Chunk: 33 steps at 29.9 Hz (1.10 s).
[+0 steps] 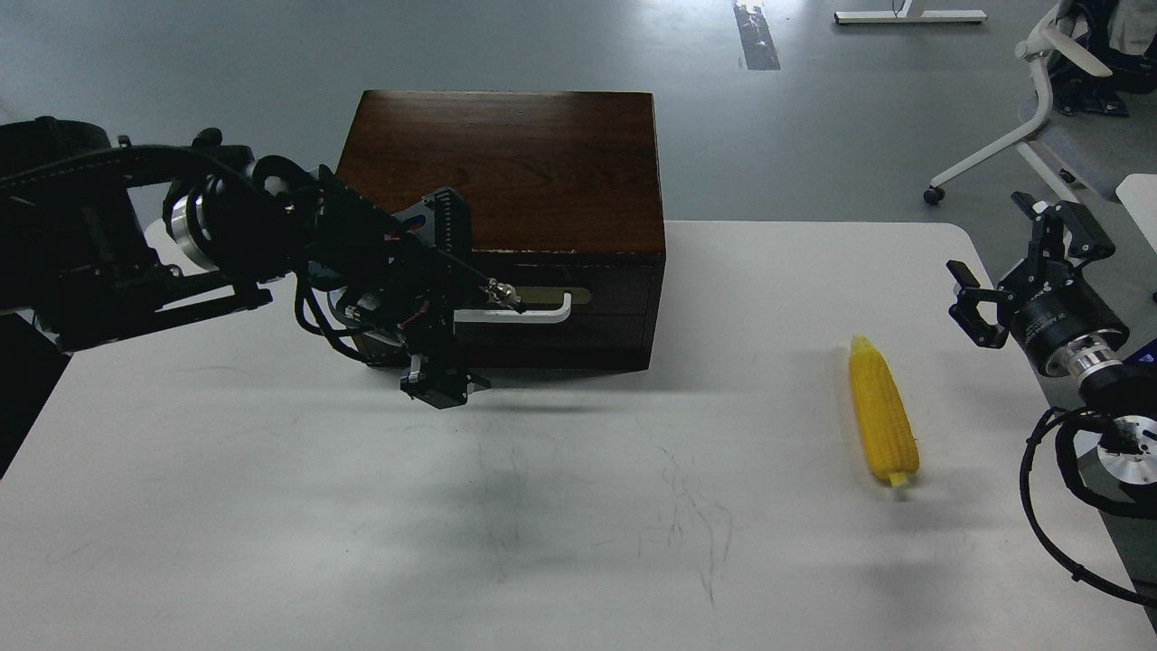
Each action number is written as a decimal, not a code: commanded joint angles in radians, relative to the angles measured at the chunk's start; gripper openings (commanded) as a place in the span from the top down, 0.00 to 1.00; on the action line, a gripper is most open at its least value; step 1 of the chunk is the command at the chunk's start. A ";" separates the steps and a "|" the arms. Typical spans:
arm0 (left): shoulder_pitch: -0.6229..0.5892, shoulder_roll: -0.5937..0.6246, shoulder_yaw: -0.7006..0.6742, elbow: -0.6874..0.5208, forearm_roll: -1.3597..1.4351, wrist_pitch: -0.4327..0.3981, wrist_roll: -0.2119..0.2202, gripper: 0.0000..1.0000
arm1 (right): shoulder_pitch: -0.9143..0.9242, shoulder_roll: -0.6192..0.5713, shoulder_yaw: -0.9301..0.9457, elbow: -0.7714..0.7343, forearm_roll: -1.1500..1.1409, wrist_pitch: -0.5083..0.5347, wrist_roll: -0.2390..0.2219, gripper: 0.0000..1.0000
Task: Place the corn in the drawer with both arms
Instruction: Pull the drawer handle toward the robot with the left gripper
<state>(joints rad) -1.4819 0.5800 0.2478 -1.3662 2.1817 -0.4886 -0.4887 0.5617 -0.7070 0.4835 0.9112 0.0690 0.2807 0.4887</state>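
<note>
The corn lies on the white table at the right, its tapered end pointing away from me and its pale stub towards me. The dark brown wooden box stands at the table's far middle, and its drawer is shut. My left gripper is open right in front of the left end of the white bar handle, its fingers pointing steeply down; whether it touches the handle cannot be told. My right gripper is open and empty at the table's right edge, above and to the right of the corn.
Cables trail from both wrists. An office chair base and the grey floor lie beyond the table at the far right. Faint scuff marks cross the table's middle.
</note>
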 commanded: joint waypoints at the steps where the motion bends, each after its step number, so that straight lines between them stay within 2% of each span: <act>1: 0.000 -0.003 -0.001 0.004 0.000 0.000 0.000 0.02 | 0.000 -0.002 0.001 0.000 0.000 0.000 0.000 0.00; 33: 0.012 -0.025 0.001 0.003 0.000 0.000 0.000 0.02 | -0.002 -0.002 0.000 0.000 0.000 0.000 0.000 0.00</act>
<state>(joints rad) -1.4697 0.5577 0.2478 -1.3637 2.1817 -0.4888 -0.4887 0.5614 -0.7087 0.4831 0.9120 0.0690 0.2807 0.4887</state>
